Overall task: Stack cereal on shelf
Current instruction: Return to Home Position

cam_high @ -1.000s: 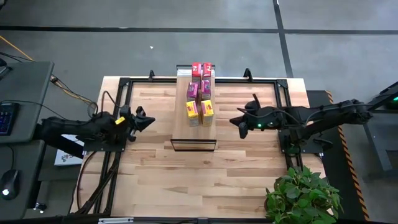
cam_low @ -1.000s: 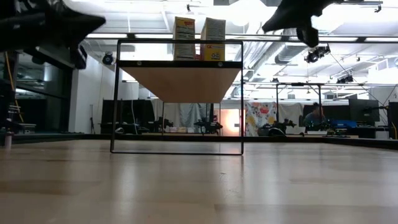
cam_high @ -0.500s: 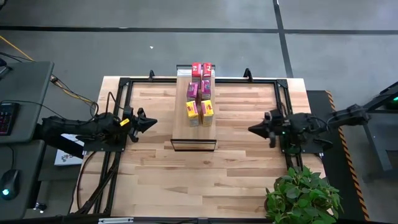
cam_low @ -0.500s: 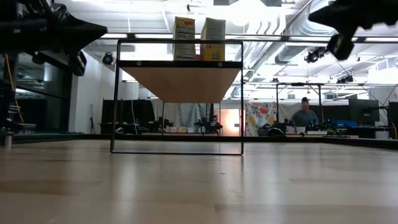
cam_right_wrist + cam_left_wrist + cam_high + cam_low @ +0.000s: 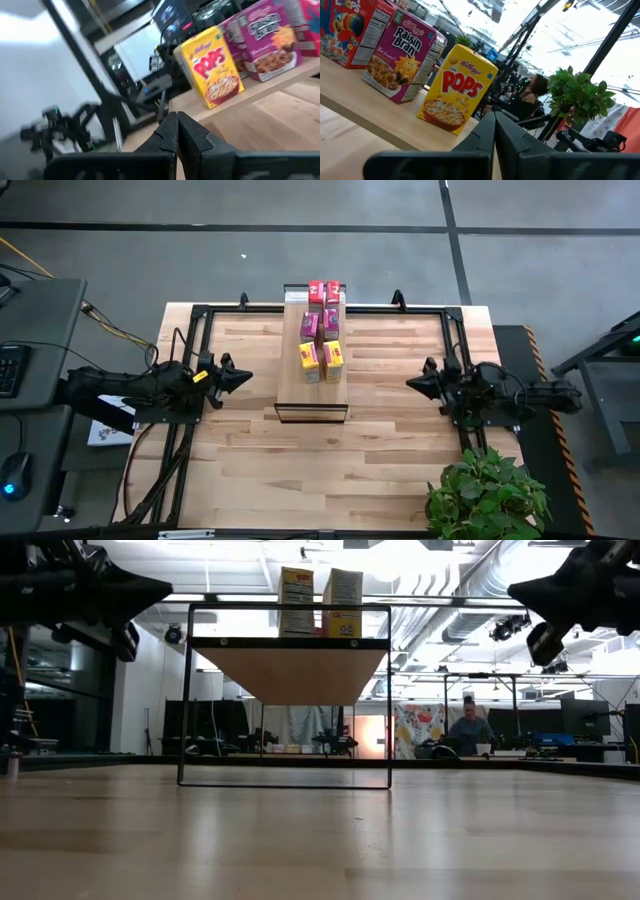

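Shelf (image 5: 292, 380) is standing on the counter (image 5: 300, 460), cereal (image 5: 310, 325) on top; left gripper (image 5: 243, 377), right gripper (image 5: 412, 383) are hovering closed; low view is catching a person (image 5: 467, 725) far behind, unseen from above

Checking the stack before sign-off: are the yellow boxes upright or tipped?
Upright. In the low view both yellow boxes stand straight, side by side, on the shelf top.

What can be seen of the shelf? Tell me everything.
The shelf is a narrow stand: a light wood-grain top panel on a dark open frame. It stands upright on the plank tabletop, centred toward the far edge. Six cereal boxes stand on top in two rows; nothing else touches it.
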Controlling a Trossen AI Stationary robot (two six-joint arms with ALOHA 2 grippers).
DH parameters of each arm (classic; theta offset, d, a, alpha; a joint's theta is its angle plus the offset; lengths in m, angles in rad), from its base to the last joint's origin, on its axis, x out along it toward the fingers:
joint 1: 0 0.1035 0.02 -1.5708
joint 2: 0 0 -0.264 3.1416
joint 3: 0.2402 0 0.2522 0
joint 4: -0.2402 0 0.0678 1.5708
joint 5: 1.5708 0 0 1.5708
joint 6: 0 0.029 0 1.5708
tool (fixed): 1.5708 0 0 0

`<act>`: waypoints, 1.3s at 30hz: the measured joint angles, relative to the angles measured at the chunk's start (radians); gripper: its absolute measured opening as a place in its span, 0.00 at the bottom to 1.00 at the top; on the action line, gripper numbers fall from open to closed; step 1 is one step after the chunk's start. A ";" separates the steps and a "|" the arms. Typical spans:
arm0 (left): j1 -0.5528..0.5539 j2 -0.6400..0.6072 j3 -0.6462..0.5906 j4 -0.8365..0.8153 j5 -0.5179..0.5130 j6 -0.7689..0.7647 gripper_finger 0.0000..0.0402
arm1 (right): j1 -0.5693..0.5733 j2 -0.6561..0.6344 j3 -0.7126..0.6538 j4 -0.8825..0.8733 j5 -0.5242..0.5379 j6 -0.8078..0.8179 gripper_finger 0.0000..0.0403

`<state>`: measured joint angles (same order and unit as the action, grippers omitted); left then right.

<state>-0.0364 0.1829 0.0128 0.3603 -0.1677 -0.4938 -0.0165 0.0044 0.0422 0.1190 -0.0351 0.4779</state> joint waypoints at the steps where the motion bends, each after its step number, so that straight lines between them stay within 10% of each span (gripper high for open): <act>1: 0.000 0.000 0.000 0.000 0.000 0.000 0.00 | -0.004 0.000 0.000 -0.015 -0.016 -0.029 0.00; 39: -0.003 -0.073 0.001 -0.063 0.000 -0.001 0.00 | 0.004 0.015 -0.033 -0.096 0.077 -0.181 0.00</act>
<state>-0.0399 0.1102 0.0139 0.2970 -0.1676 -0.4946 -0.0128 0.0196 0.0092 0.0235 0.0416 0.2974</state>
